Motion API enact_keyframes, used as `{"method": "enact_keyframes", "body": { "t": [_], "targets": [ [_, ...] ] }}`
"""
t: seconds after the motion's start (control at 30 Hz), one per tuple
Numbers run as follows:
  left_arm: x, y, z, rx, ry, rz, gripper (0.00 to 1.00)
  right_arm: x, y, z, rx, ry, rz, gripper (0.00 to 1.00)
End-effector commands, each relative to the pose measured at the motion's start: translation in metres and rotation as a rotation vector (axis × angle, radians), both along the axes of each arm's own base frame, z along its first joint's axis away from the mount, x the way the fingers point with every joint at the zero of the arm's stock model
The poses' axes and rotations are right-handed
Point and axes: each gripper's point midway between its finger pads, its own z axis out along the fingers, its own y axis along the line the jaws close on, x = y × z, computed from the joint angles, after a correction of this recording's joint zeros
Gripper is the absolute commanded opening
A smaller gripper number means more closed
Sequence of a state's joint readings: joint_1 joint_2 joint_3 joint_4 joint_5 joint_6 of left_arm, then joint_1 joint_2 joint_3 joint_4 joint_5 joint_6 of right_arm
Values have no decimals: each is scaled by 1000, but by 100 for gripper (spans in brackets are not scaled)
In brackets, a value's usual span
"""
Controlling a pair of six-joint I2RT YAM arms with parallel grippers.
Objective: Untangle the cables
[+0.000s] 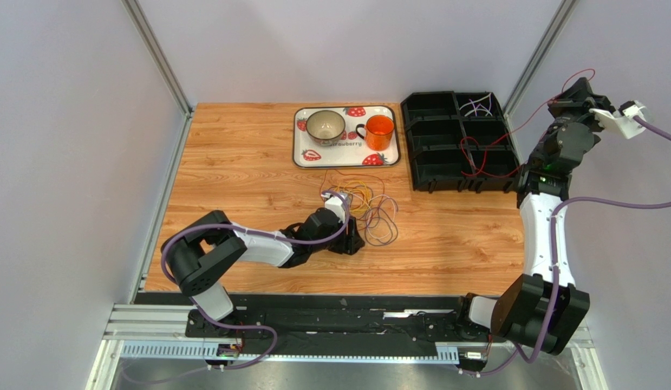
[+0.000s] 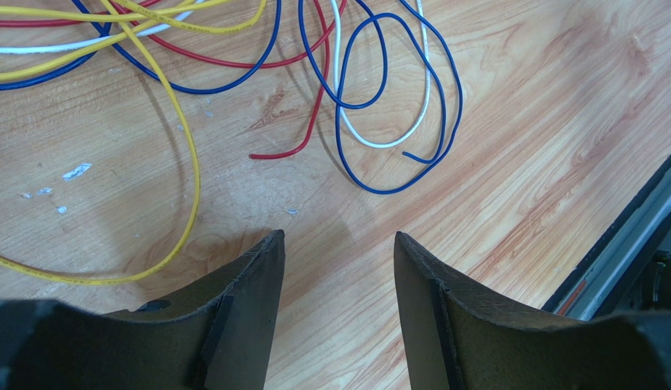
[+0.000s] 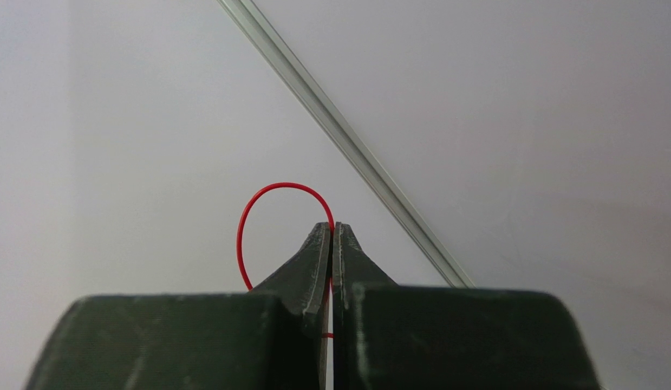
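Tabletop [image 1: 233,179]: left claw [image 2: 338,238] low, parted; right claw [image 3: 331,228] raised, pinching red cable [image 3: 269,188].

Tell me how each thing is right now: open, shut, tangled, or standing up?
left pincer: open, holding nothing.
right pincer: shut on the red cable, raised high.
red cable: pinched, looping above the pincer tips.
cable pile: tangled.
mug: upright on the tray.
bowl: upright on the tray.

Tangle of yellow, blue, red and white cables [image 1: 373,213] is lying loose mid-worktop, loops overlapping. One red cable [image 3: 286,184] is hanging lifted above the far right corner, its top end arching over.
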State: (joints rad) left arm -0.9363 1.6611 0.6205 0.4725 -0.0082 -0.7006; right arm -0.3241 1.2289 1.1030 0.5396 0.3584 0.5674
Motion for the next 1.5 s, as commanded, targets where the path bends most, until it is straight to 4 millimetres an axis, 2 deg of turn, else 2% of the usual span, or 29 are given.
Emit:
{"method": "enact_keyframes", "body": {
  "t": [0.0, 0.3, 0.77, 0.9, 0.93, 1.0, 1.03, 1.37, 1.47],
  "targets": [
    [0, -3, 15, -40, -37, -10, 61, -7, -11, -4, -12, 13, -69, 0],
    [0, -3, 15, -40, -37, -10, 60, 7, -20, -24, -12, 70, -93, 0],
    [1, -5, 16, -30, -43, -16, 60, 30, -49, -100, 105, 185, -131, 0],
    [2, -5, 18, -32, -45, -17, 60, 36, -50, -122, 152, 198, -118, 0],
    [1, -5, 18, -32, -46, -19, 60, 39, -51, -134, 164, 215, -116, 0],
    [1, -4, 17, -28, -45, -16, 60, 41, -51, -143, 189, 211, -104, 0],
    [2, -4, 18, -29, -47, -17, 60, 43, -51, -154, 201, 226, -102, 0],
    [2, -4, 18, -29, -50, -17, 60, 43, -49, -204, 279, 268, -84, 0],
    [2, -3, 18, -27, -50, -15, 60, 44, -51, -213, 307, 259, -76, 0]
  ]
}}
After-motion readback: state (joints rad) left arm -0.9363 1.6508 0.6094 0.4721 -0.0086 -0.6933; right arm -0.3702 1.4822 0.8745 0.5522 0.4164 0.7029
